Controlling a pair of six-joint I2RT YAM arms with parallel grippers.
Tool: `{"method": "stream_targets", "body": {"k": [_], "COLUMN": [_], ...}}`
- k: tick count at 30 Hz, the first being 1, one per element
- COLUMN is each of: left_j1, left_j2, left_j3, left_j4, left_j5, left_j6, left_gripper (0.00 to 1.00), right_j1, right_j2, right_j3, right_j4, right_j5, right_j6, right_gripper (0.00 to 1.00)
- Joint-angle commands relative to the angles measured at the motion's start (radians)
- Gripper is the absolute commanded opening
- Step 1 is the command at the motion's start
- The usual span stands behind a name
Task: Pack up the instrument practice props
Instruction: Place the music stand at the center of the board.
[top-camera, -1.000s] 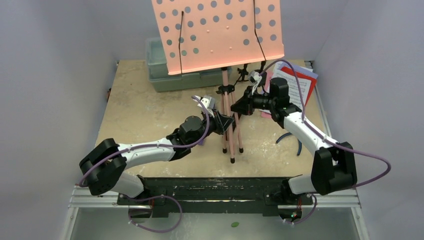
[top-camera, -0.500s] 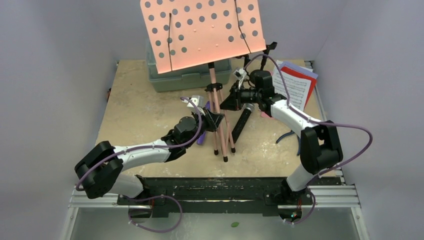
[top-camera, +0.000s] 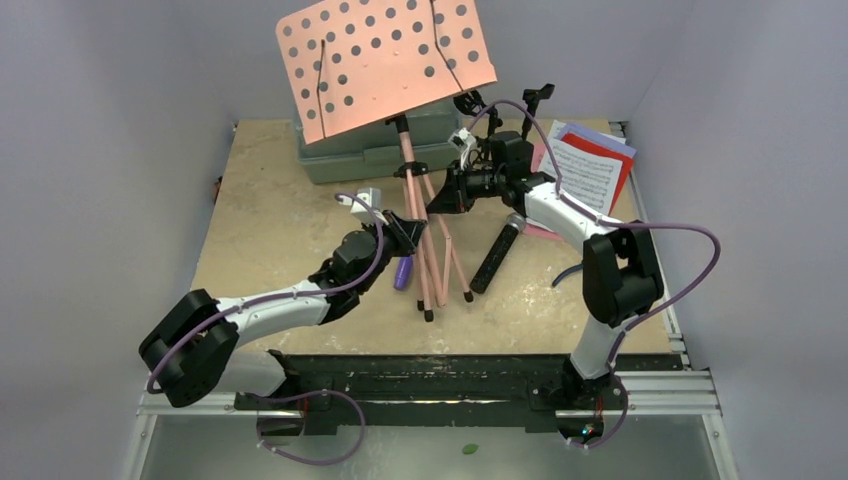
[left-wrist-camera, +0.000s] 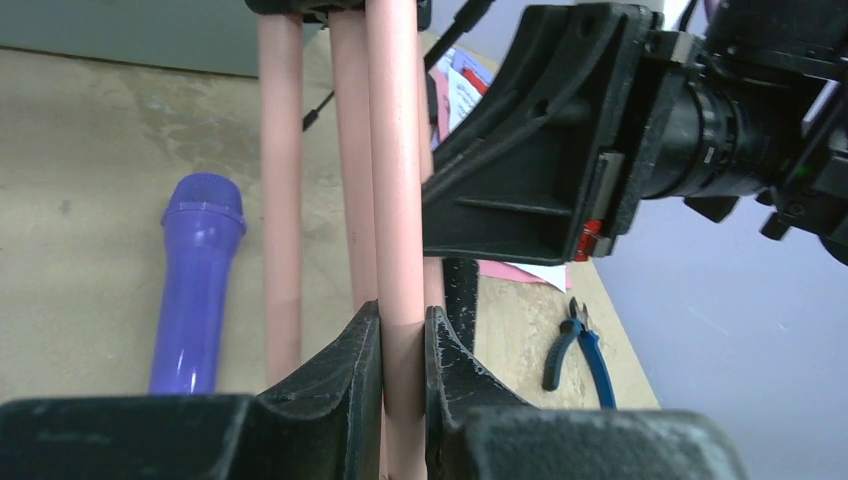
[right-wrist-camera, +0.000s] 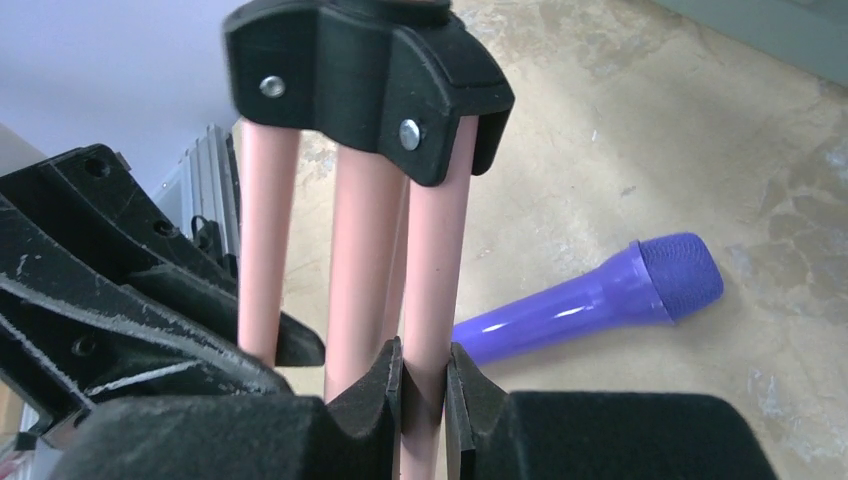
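Left end effector (left-wrist-camera: 403, 330): pinching one pink tube of the tripod (top-camera: 412, 200), low down.
Tripod axis: tilted, tray (top-camera: 385, 55) far-left toward the case (top-camera: 345, 160), feet nearward.
Right end effector (right-wrist-camera: 424, 365): pinching a tube just under the collar (right-wrist-camera: 370, 70).
Nearer the feet: left arm.
Wrist views: show each pinch.
Top view: alone shows the tilt and the tray.

Grey-green plastic case (top-camera: 350, 160) (partly hidden) on the table (top-camera: 270, 230), far side; blue-handled pliers (left-wrist-camera: 578, 347) at right.

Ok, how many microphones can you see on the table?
2: the purple microphone lies left of the tripod legs, the black microphone right of them. The tray could hide more.
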Motion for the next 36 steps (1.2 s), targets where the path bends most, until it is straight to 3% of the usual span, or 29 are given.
{"method": "stream_targets", "body": {"k": [1,11,20,36], "left_j1": [0.043,0.051,0.071,0.091], "left_j2": [-0.063,-0.028,0.032,0.039], "left_j3": [0.002,0.008,0.066,0.069], "left_j4": [0.136,0.138,0.136,0.077], "left_j5": [-0.135,-0.123,-0.045,0.071], "left_j6": [0.027,-0.001,-0.016,-0.033], "left_gripper": [0.0,0.0,0.01,0.46], "right_j1": [0.006,0.012,0.012,-0.01], "right_j2": [-0.038,0.011,0.028,0.04], "right_j3": [0.092,0.098,0.043,0.016], "right_j4": [0.054,0.078,0.265,0.356], "right_j5": [-0.052,-0.061,-0.127,-0.147], "right_j6": [-0.044,0.011,0.186,0.289], "right_gripper": [0.0,0.0,0.0,0.0]}}
